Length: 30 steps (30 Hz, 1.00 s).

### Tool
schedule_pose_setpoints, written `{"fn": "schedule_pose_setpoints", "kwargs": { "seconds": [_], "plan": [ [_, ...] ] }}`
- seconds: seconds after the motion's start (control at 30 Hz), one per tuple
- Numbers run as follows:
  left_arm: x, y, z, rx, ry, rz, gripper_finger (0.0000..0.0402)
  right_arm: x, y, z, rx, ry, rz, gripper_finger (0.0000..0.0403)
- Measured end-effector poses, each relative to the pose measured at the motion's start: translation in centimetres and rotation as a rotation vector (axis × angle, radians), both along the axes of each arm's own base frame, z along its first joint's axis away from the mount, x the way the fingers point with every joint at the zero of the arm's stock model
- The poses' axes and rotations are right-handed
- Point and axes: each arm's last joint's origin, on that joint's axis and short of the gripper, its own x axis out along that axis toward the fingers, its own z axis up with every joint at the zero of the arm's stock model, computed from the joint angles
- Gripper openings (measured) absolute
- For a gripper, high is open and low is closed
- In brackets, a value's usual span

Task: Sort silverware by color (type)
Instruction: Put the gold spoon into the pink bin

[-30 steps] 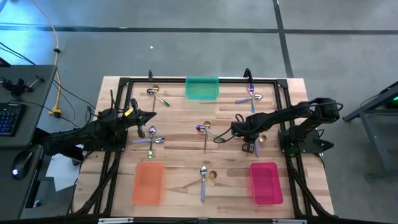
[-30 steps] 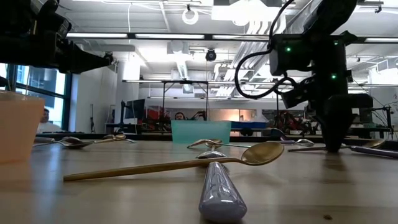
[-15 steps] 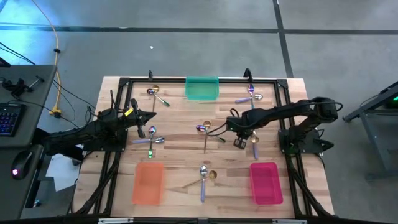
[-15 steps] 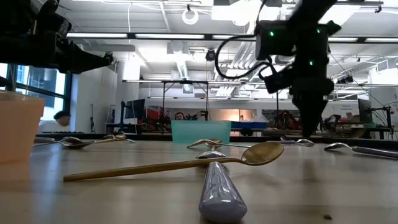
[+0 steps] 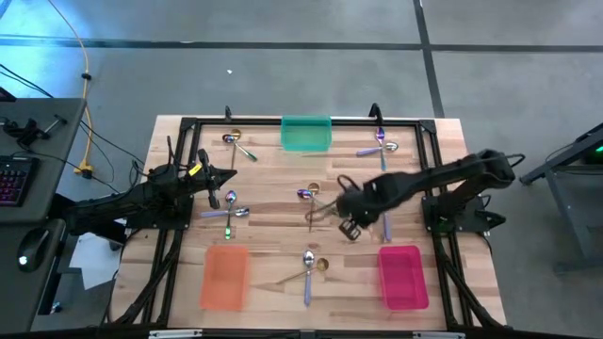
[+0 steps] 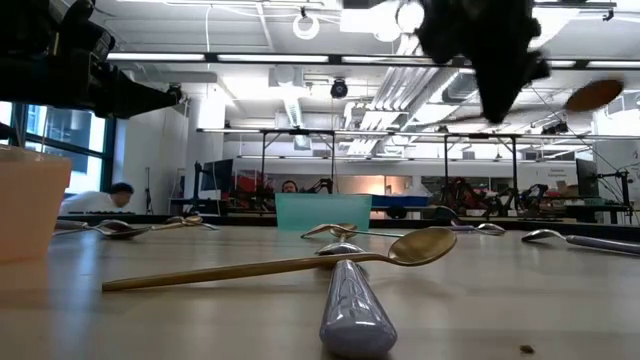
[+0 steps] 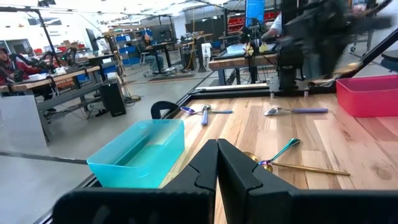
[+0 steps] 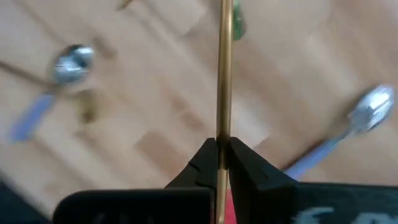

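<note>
Slim spoons lie in small groups on the wooden table point(image 5: 273, 235): silver, gold and iridescent. My right gripper point(image 5: 349, 228) hangs high over the table's middle right, shut on a gold spoon point(image 6: 592, 95) that is up in the air. Straight below it, the right wrist view shows two blue-handled silver spoons point(image 8: 367, 112) lying on the wood. My left gripper point(image 5: 231, 177) waits shut and level above the table's left side, with nothing in it. In the low view, a gold spoon point(image 6: 280, 265) rests across a grey-blue handle point(image 6: 352, 300) close to the camera. My right gripper pinches the gold spoon's thin handle point(image 8: 224, 124) between its two fingers point(image 8: 202, 165). The fingers point down from above and lie across the handle. The spoon is lifted clear of the table and lies roughly level, its bowl toward the table's right side.
A green tray point(image 5: 306, 134) stands at the far edge, an orange tray point(image 5: 226, 276) near left and a pink tray point(image 5: 403, 276) near right, just beside my right gripper. A black frame point(image 5: 188, 122) runs around the table's edge. People sit in the room beyond.
My right gripper has risen from the table with the gold spoon, gone toward the table's left and rolled about its own line. The spoon, earlier on the wood near the right side, now hangs clear in the air. A person in the background has moved.
</note>
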Motion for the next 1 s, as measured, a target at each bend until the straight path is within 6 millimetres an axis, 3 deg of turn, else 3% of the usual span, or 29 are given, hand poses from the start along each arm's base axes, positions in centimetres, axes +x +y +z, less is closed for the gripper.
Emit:
{"fn": "schedule_pose_setpoints", "kwargs": {
  "seconds": [0.13,0.27,0.43,0.57,0.7,1.0],
  "plan": [
    [0.0,0.0,0.0,0.000,0.000,0.000,0.0000,-1.5,4.9,0.5,0.059,0.020,-0.104,0.0001],
    [0.0,0.0,0.0,0.000,-0.001,0.000,0.0000,-4.2,9.7,0.1,0.093,0.062,-0.231,0.0001],
    [0.0,0.0,0.0,0.000,0.000,0.000,0.0000,-8.0,13.7,-1.2,0.055,0.074,-0.385,0.0000],
    [0.0,0.0,0.0,0.000,0.000,0.000,0.0000,-10.0,14.7,-2.7,0.020,0.082,-0.470,0.0000],
    [0.0,0.0,0.0,0.000,0.000,0.000,0.0000,-10.6,15.0,-4.1,0.030,0.081,-0.477,0.0000],
    [0.0,0.0,0.0,0.000,0.000,0.000,0.0000,-11.6,13.9,-7.4,-0.024,0.106,-0.468,0.0000]
  ]
}}
